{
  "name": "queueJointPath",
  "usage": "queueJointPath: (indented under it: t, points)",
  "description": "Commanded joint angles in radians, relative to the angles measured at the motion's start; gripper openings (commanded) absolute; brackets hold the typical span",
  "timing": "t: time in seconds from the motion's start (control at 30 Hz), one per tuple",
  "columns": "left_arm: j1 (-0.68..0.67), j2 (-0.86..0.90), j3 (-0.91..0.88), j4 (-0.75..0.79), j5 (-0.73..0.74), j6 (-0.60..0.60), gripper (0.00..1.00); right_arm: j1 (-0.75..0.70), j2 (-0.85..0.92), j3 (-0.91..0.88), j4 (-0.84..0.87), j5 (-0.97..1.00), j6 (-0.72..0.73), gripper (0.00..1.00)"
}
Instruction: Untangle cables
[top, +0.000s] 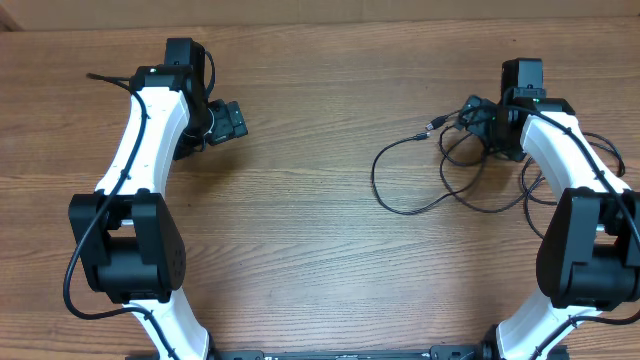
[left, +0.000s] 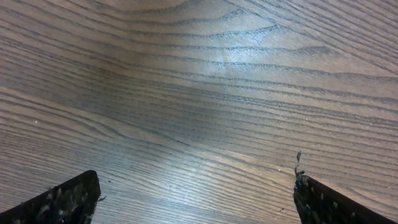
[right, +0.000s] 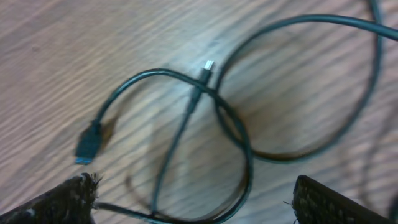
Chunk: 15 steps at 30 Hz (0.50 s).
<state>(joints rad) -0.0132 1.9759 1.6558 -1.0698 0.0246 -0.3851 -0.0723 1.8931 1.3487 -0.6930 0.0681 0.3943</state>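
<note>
Loosely, cables (right: 158, 72) loop beneath the spread right pincer (right: 194, 182).

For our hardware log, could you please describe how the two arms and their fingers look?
The left arm and right arm have curved white shells, bulky black joint housings and thick black cables alongside. The fingers are black, flat and scuffed.
</note>
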Motion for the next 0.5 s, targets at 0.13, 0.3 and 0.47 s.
queueJointPath:
  t: [0.13, 0.3, 0.47]
  points:
    - [-0.007, -0.001, 0.007, 0.001, -0.009, 0.012, 0.99, -0.002, -0.019, 0.025, 0.023, -0.055, 0.011, 1.0]
    - [-0.007, -0.001, 0.007, 0.001, -0.009, 0.012, 1.0, 0.0, -0.019, 0.11, 0.022, -0.393, -0.177, 1.0]
    - [-0.007, -0.002, 0.007, 0.001, -0.009, 0.012, 0.99, 0.027, -0.019, 0.118, 0.087, -0.593, -0.269, 1.0]
